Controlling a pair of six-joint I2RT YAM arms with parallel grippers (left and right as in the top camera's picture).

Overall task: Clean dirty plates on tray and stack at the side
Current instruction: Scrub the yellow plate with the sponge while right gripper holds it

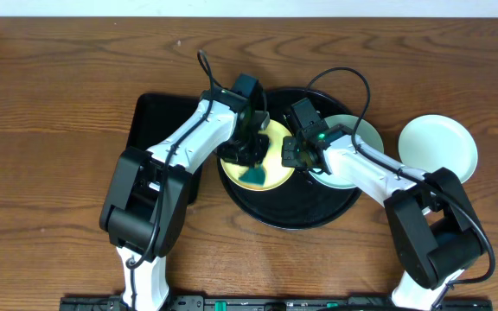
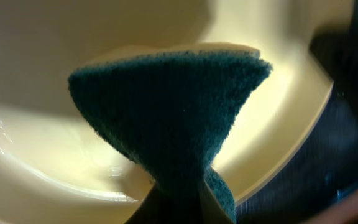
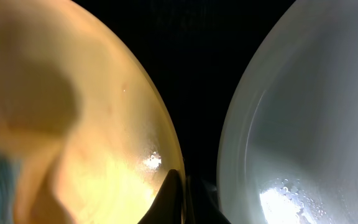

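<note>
Yellow plate under sponge in left claw

Both arms rise from the overhead frame's lower edge and bend inward, meeting at centre. The left gripper clamps a green sponge; the right gripper pinches the rim of the yellow plate.

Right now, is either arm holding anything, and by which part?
Left fingers pinch green sponge by its middle; right fingers apparently grip yellow plate at rim.
</note>
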